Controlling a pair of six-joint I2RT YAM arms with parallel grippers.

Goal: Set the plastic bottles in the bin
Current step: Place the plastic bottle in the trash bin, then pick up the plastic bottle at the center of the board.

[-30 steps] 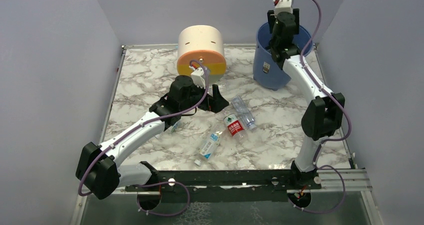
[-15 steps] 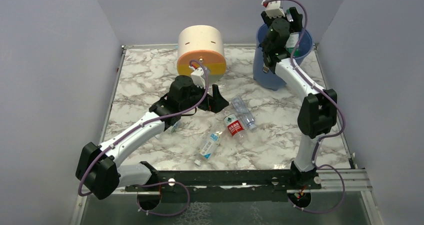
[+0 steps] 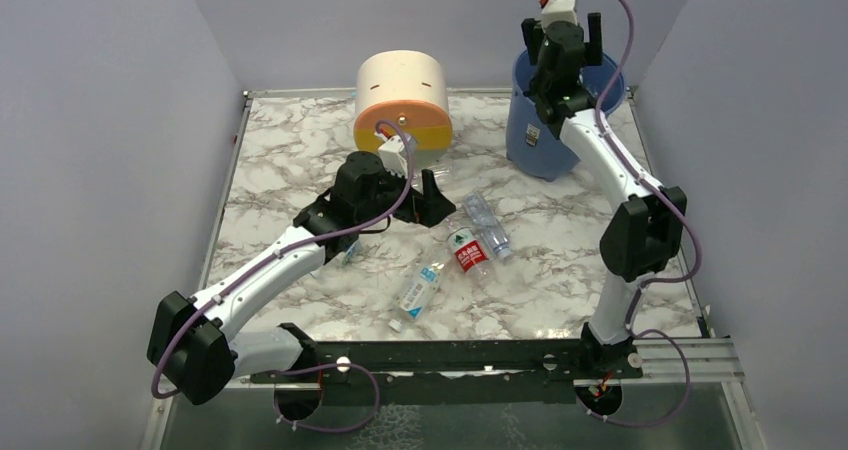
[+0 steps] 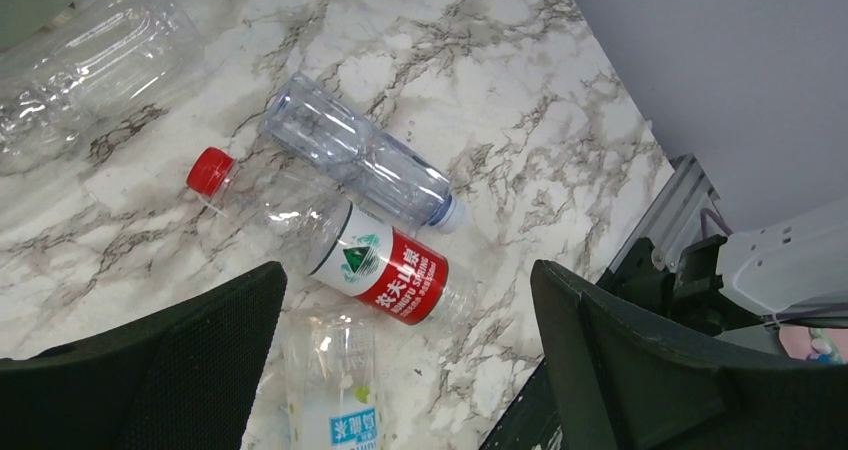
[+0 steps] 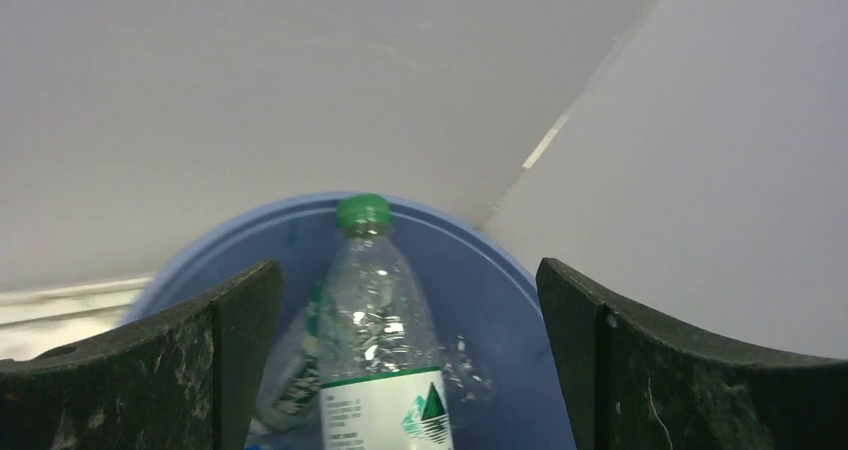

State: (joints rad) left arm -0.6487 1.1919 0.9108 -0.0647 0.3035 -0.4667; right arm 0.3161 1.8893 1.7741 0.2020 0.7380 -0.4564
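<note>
1. Right gripper (image 3: 562,32) hangs over the far-right tall blue plastic bin (image 3: 520,105), jaws wide, holding nothing; a clear green-capped bottle (image 5: 380,310) sits inside.
2. Left gripper (image 4: 405,360), also spread and empty, hovers over the red-labelled clear bottle (image 4: 372,267) lying mid-scene.
3. It looks light, thin-walled, slippery and prone to roll, so I'd pinch across the labelled middle.

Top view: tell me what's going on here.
The right hand hangs open over the tall round blue plastic bin, where a clear green-capped plastic bottle sits inside. The left hand, open too, hovers over the marble table above a red-labelled, red-capped clear bottle lying beside other clear bottles. Those are not yet binned.
</note>
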